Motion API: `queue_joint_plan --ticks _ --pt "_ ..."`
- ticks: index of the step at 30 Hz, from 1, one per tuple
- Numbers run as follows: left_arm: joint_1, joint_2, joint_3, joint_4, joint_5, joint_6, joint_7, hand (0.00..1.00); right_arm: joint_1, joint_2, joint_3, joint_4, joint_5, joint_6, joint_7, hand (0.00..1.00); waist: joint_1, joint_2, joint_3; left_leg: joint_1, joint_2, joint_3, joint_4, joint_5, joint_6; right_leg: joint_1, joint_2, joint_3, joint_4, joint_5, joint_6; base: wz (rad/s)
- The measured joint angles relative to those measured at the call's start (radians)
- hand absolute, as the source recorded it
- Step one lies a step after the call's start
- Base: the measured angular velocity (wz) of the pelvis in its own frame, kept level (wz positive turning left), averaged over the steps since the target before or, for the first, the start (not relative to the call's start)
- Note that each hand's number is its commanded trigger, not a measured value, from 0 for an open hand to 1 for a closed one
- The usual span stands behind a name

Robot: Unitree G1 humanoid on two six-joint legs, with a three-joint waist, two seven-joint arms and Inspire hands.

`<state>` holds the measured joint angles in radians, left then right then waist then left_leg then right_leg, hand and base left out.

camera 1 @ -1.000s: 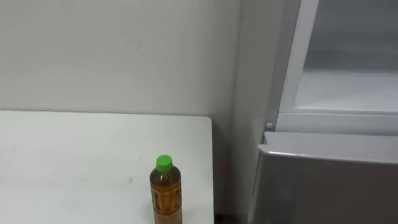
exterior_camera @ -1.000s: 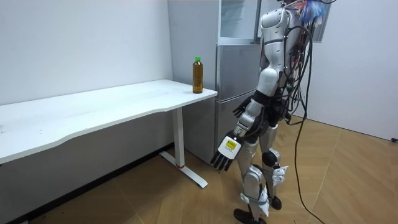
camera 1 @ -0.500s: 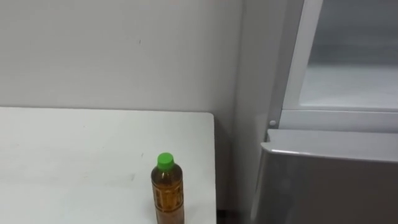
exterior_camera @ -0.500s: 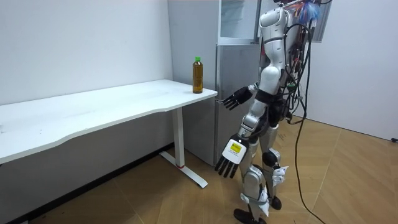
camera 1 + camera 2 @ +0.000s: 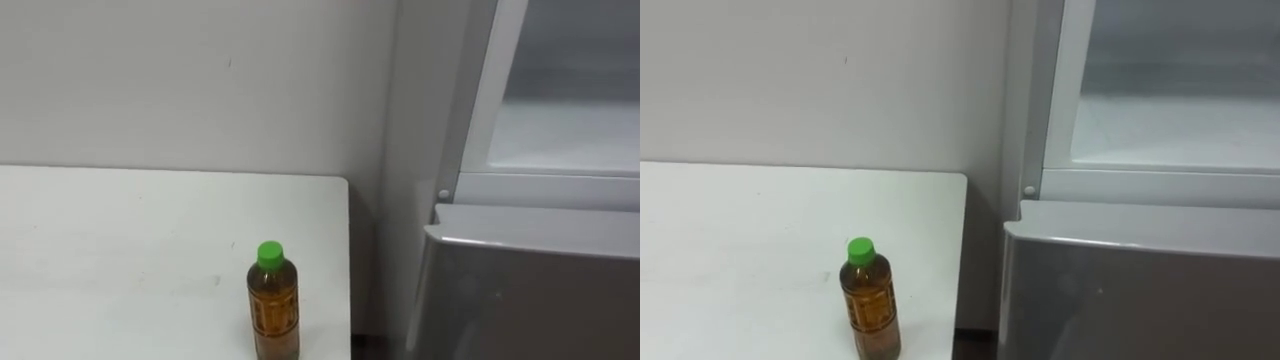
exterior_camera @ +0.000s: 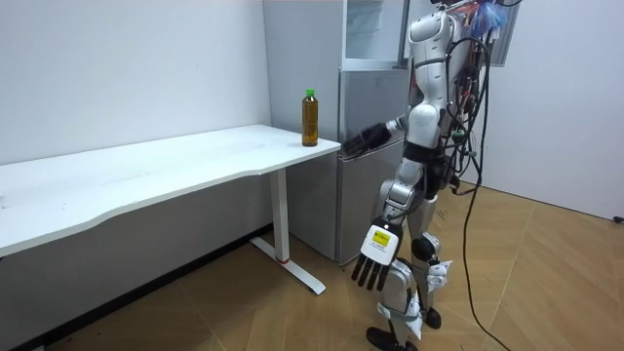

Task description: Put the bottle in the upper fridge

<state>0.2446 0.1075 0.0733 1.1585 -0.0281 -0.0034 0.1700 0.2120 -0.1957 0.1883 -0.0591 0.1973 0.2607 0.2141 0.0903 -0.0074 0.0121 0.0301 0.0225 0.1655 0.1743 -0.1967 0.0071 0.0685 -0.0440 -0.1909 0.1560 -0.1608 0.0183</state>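
White bench: bottle upright near edge, fridge beside. Right hand outstretched, fingers straight; left hand hangs (idle), fingers relaxed. Risk: glancing reach tips bottle off edge.

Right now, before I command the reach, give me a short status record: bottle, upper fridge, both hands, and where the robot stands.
bottle: upright, green cap on, standing on the white table near the corner beside the fridge; no hand on it
upper fridge: front open, interior visible
right hand: raised toward the bottle, fingers open, short of it
left hand: hanging low beside the leg, open
robot: standing in front of the fridge, off the table's end
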Motion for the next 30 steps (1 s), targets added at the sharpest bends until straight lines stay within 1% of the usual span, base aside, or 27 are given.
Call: queue_joint_plan --ticks 1,2,4,5,6,9,14,16,19,23,25,30 --pt "-0.001 0.002 -0.005 0.000 0.014 0.004 -0.001 0.00 -0.022 0.009 -0.003 -0.052 0.033 -0.032 0.016 0.00 0.000 0.000 -0.0005 0.001 0.001 0.000 0.003 0.000 0.000 0.002 0.001 0.000 0.000 0.000 -0.001 0.00" --pt "-0.001 0.003 -0.011 0.000 0.026 0.006 -0.001 0.00 -0.035 0.017 -0.004 -0.074 0.053 -0.051 0.024 0.00 0.000 0.000 -0.0009 0.002 0.001 0.000 0.008 0.000 0.000 0.003 0.001 0.000 0.000 0.001 -0.001 0.04" --pt "-0.001 0.006 -0.020 -0.002 0.077 0.021 -0.001 0.00 -0.084 0.057 0.001 -0.119 0.122 -0.117 0.066 0.00 0.000 -0.001 -0.0009 0.008 0.001 -0.003 0.009 -0.001 0.000 0.013 0.002 -0.001 -0.002 0.001 -0.001 0.06" --pt "-0.001 0.007 -0.020 -0.003 0.091 0.027 -0.001 0.00 -0.091 0.062 0.004 -0.124 0.137 -0.124 0.074 0.00 0.001 -0.002 -0.0021 0.009 0.001 -0.005 0.009 -0.001 0.000 0.016 0.001 -0.001 -0.003 0.001 -0.001 0.09" --pt "-0.001 0.006 -0.020 -0.005 0.118 0.040 -0.003 0.00 -0.098 0.071 0.010 -0.135 0.159 -0.127 0.093 0.00 0.005 -0.004 -0.0047 0.009 0.002 -0.007 0.008 -0.005 0.000 0.019 0.002 0.000 -0.003 0.001 -0.001 0.04" --pt "-0.001 0.000 -0.039 -0.003 0.153 0.070 -0.007 0.00 -0.103 0.077 0.036 -0.151 0.197 -0.127 0.133 0.00 0.018 -0.005 -0.0055 0.008 0.000 -0.006 0.014 -0.009 0.002 0.020 0.001 0.002 -0.002 0.001 -0.001 0.00" --pt "-0.009 -0.002 -0.041 0.000 0.199 0.092 -0.024 0.00 -0.121 0.078 0.037 -0.158 0.198 -0.127 0.168 0.00 0.024 -0.001 -0.0074 -0.001 0.000 -0.009 0.023 -0.010 0.003 0.017 0.000 0.002 -0.002 0.001 -0.001 0.01" --pt "-0.009 -0.005 -0.041 -0.002 0.199 0.100 -0.031 0.00 -0.125 0.072 0.035 -0.178 0.198 -0.127 0.173 0.00 0.024 0.002 -0.0102 -0.002 0.001 -0.010 0.025 -0.009 0.003 0.017 0.000 0.002 -0.002 0.001 -0.001 0.00" --pt "-0.008 -0.006 -0.049 -0.007 0.198 0.107 -0.034 0.00 -0.130 0.071 0.035 -0.220 0.230 -0.127 0.181 0.00 0.023 0.003 -0.0115 -0.002 0.001 -0.012 0.026 -0.009 0.003 0.019 0.001 0.001 -0.002 0.001 -0.001 0.00" --pt "-0.008 -0.005 -0.050 -0.008 0.198 0.106 -0.029 0.00 -0.132 0.071 0.035 -0.263 0.243 -0.128 0.182 0.00 0.024 -0.004 -0.0155 0.000 0.001 -0.013 0.027 -0.009 0.003 0.020 0.000 0.001 -0.002 0.001 -0.001 0.00" --pt "-0.008 -0.005 -0.050 -0.008 0.198 0.106 -0.025 0.00 -0.133 0.071 0.035 -0.279 0.254 -0.128 0.182 0.00 0.024 -0.012 -0.0186 0.000 0.001 -0.014 0.028 -0.009 0.003 0.022 0.000 0.000 -0.002 0.001 -0.001 0.00" --pt "-0.007 -0.004 -0.057 -0.008 0.198 0.106 -0.023 0.00 -0.133 0.071 0.035 -0.279 0.270 -0.128 0.182 0.00 0.024 -0.017 -0.0174 0.000 0.001 -0.015 0.032 -0.009 0.003 0.024 0.000 0.000 -0.001 0.001 -0.001 0.00"
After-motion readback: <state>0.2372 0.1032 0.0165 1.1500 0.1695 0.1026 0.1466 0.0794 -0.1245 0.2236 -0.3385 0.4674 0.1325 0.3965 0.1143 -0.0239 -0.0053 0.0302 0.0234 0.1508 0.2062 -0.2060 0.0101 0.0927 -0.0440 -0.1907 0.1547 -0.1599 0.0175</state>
